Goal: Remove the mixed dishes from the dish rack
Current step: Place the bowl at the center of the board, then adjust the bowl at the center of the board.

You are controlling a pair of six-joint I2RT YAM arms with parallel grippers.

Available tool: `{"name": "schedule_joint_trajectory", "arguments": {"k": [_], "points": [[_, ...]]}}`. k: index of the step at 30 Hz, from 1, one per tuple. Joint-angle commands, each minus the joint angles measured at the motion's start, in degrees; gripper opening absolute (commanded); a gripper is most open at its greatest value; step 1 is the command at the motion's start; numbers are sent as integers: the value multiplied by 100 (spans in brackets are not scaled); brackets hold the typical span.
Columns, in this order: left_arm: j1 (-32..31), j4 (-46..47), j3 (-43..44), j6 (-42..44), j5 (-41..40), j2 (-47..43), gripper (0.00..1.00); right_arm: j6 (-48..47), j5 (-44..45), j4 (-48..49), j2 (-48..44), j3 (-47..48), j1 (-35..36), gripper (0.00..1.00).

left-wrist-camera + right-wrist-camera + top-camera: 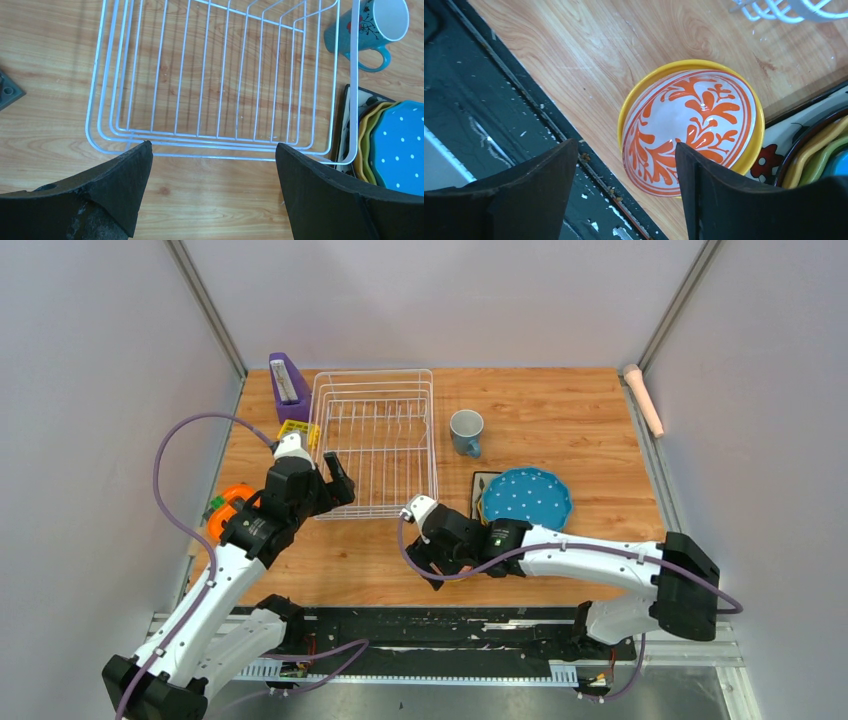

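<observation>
Right claw (624,147) spread wide, gripping nothing, above the patterned bowl (689,130), which sits nested in the yellow bowl (636,97) on the counter (574,60). Nesting saves space, I'd guess. Left claw (212,147) likewise released, over the near rim of the rack (372,445). Rack holds nothing. Plate stack (367,145) lies just right of it, blue dotted plate (527,497) on top. Mug (466,432) upright nearby. Unloading looks finished.

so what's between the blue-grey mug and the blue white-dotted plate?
Bare wooden table and a corner of the dark-rimmed square plate under the stack separate the blue-grey mug from the blue white-dotted plate, clear in the top external and left wrist views.
</observation>
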Motion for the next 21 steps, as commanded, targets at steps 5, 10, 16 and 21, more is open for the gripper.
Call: {"name": "schedule_joint_trajectory", "arguments": {"k": [5,10,16,21], "points": [[-18,87,12,67,38,-35,100,102,-381,518,-681,114,34,100],[-18,113,-6,68,39,-12,100,297,-344,651,-832,22,-16,100],[-18,146,-5,85,30,60,100,667,884,498,-1069,-61,-121,100],[-18,166,-10,85,26,103,100,750,1259,432,-1484,-324,-201,100]]}}
